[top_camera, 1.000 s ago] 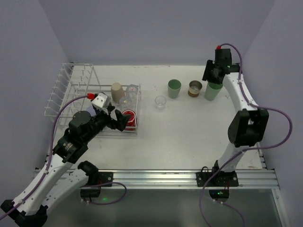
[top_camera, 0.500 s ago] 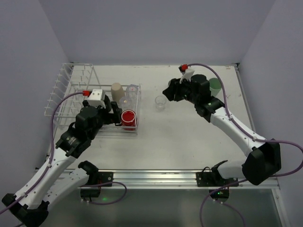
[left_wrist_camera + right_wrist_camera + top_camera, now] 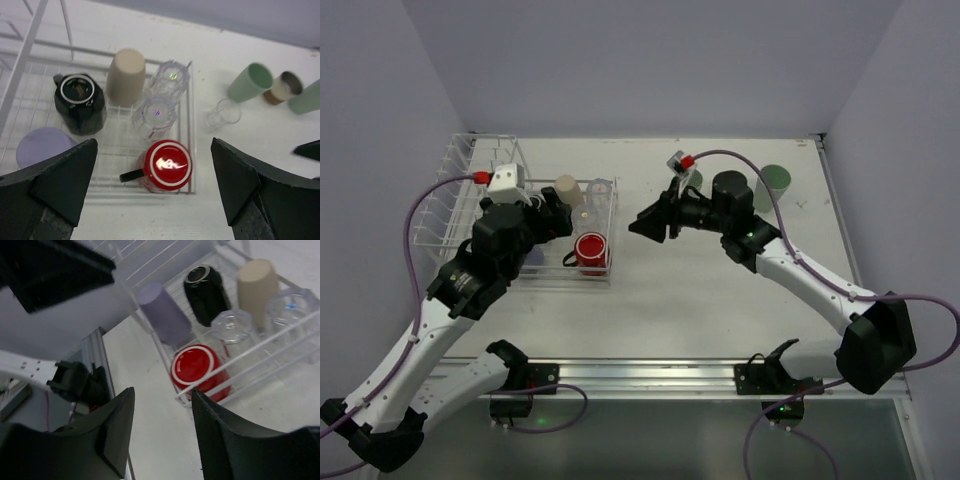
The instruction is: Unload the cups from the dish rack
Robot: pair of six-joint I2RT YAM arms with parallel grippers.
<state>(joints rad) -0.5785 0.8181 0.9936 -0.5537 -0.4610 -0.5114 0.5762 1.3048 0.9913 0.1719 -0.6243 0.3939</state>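
Your left gripper [image 3: 154,185] hangs wide open and empty. The red mug [image 3: 165,166] stands below and to the right of the jaws in the rack [image 3: 190,125], axis vertical. Your right gripper [image 3: 162,392], part open and empty, faces it from outside the rack. Left looks nearer.
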